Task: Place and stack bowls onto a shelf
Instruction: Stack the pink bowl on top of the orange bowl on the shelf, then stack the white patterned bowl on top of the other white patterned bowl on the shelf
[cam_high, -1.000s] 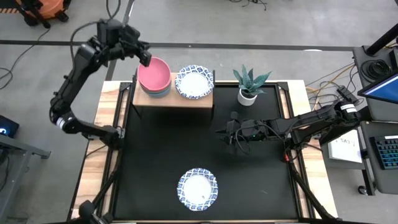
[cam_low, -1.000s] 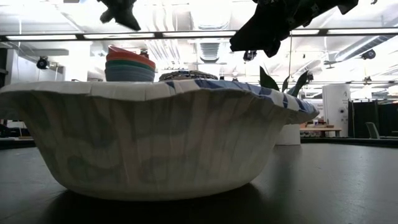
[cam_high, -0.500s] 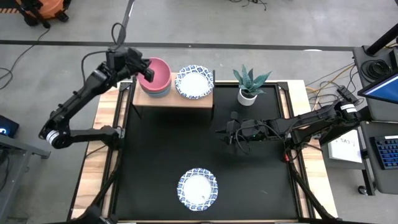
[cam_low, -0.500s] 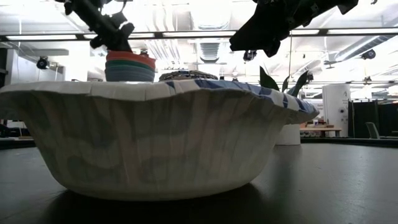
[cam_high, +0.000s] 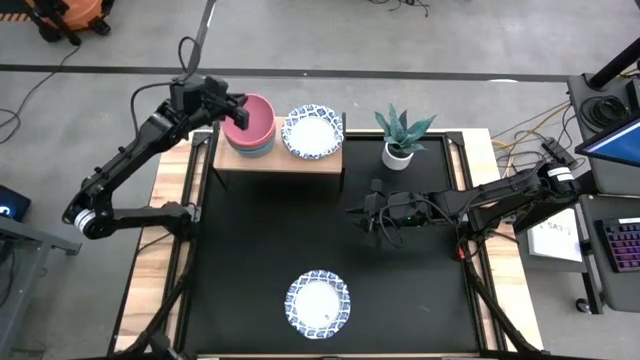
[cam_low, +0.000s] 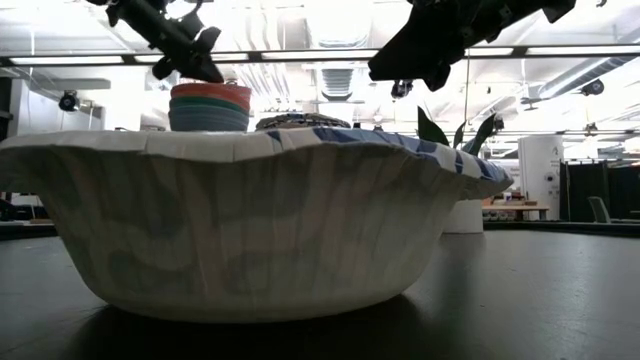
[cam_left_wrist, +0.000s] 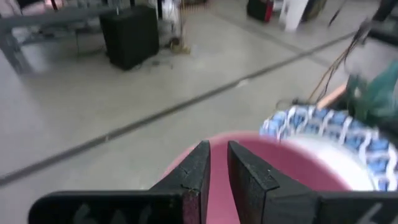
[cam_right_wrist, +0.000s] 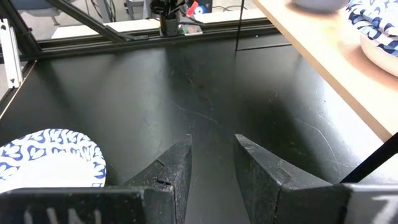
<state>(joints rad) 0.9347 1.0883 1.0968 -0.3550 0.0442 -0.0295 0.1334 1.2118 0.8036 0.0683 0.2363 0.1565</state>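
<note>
Grey concrete floor surrounds a black tabletop (cam_high: 260, 250); the shelf (cam_high: 290, 162) sits at its 12 o'clock edge with a potted plant (cam_high: 401, 135) to its 3 o'clock.

On the shelf we see a stack of plain bowls with the pink bowl (cam_high: 250, 120) on top, and a patterned stack (cam_high: 313, 132) beside it at 3 o'clock. One lone patterned bowl (cam_high: 319, 303) sits near the tabletop's 6 o'clock edge, well apart from the shelf.

Left end effector (cam_high: 232, 104) is at the pink bowl's 9 o'clock rim. In the left wrist view its fingers (cam_left_wrist: 200, 171) show only a thin gap with the pink rim just behind them; we read them as nearly closed with nothing clearly pinched, but can't fully rule out rim contact. Right end effector (cam_high: 372, 218) hovers low over the middle of the tabletop, fingers (cam_right_wrist: 175, 167) parted, empty.

Our read: the pink bowl is seated and the left arm is moving onto its rim to grasp it. To do it well:
- lift straight up before any sideways move, so the stack isn't dragged toward 9 o'clock off the shelf edge
- confirm the stack looks concentric in the low view
- send the right arm for the lone bowl: pinch its rim, carry it high over the shelf edge and lower it onto the patterned stack, clear of the plant.
</note>
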